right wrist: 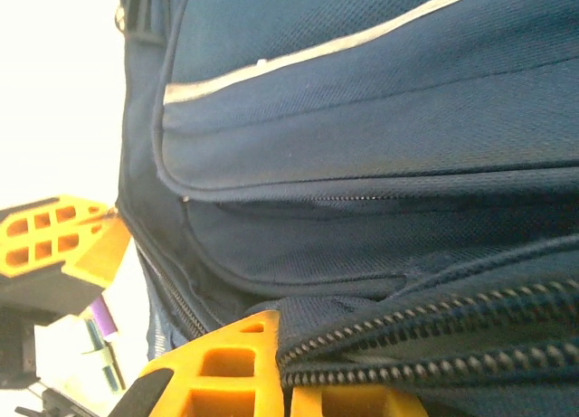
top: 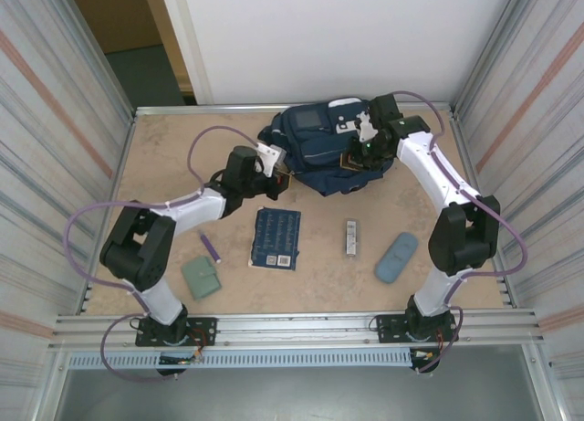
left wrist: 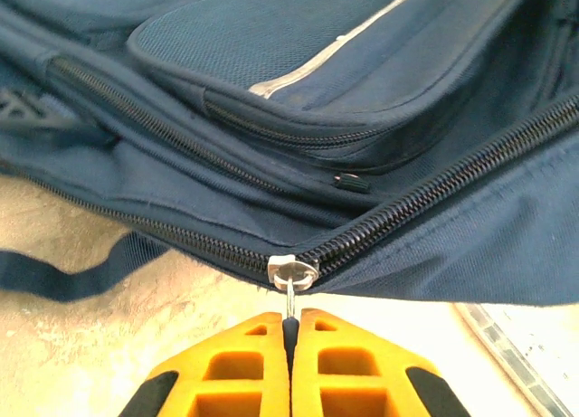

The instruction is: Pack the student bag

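Right, the student bag lies at the far middle of the table, a big navy heap with pale patches on top, and both arms reach in to it from either side. The left gripper comes at the bag's near left edge. Its 2 yellow fingers are pressed flat together, and the thin metal tab of the zipper pull is nipped between their tips. From that slider a heavy black zip runs up and to the right across the navy fabric. A 2nd, finer zip and a pale reflective stripe lie higher up on the front pocket, and a dark strap trails on the table to the left.

Over on the other side, the right gripper is clamped down too. Its fingers are closed on the bag's fabric right at the toothed zip edge, which crosses over the yellow pads. Its wrist view looks along the side of the bag, pale stripe at the top.

On the near half of the table, well apart from the bag, sit 5 loose things: a flat dark-blue book in the middle, a purple pen and a green pouch to its left, a small pale bar and a grey-blue pouch to its right.
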### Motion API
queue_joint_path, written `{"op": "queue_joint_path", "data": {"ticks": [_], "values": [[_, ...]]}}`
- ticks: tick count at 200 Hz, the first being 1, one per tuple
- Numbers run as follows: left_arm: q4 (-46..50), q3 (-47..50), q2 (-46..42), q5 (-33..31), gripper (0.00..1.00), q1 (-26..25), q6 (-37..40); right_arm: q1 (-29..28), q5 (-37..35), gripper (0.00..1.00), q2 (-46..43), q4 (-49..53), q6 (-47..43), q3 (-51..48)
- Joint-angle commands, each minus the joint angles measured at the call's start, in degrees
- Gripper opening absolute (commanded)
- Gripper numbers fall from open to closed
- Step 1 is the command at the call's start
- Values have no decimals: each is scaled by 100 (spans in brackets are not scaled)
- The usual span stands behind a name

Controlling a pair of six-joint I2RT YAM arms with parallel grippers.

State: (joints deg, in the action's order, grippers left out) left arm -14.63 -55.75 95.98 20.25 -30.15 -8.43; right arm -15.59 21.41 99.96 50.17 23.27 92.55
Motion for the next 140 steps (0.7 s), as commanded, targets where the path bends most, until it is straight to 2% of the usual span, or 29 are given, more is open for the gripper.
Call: {"op": "queue_joint_path", "data": {"ticks": [1, 32, 53, 88, 116, 140], "values": [[166, 22, -289, -325, 0, -342, 217, 109, -59, 2, 160, -405, -112, 345], [59, 41, -350, -628, 0, -812, 134, 66, 719, 2, 541, -807, 314, 472], [-254, 156, -320, -797, 0, -918, 53, 57, 619, 2, 798, -979, 550, 472], [-233, 216, -305, -900, 0, -922, -41, 167, 371, 2, 1275, -876, 779, 660], [-170, 309, -57, -1672, 0, -893, 1, 391, 114, 2, 1466, -709, 831, 625], [-184, 231, 406, -2000, 0, -683, 28, 647, 65, 0, 1533, -370, 523, 573]]}}
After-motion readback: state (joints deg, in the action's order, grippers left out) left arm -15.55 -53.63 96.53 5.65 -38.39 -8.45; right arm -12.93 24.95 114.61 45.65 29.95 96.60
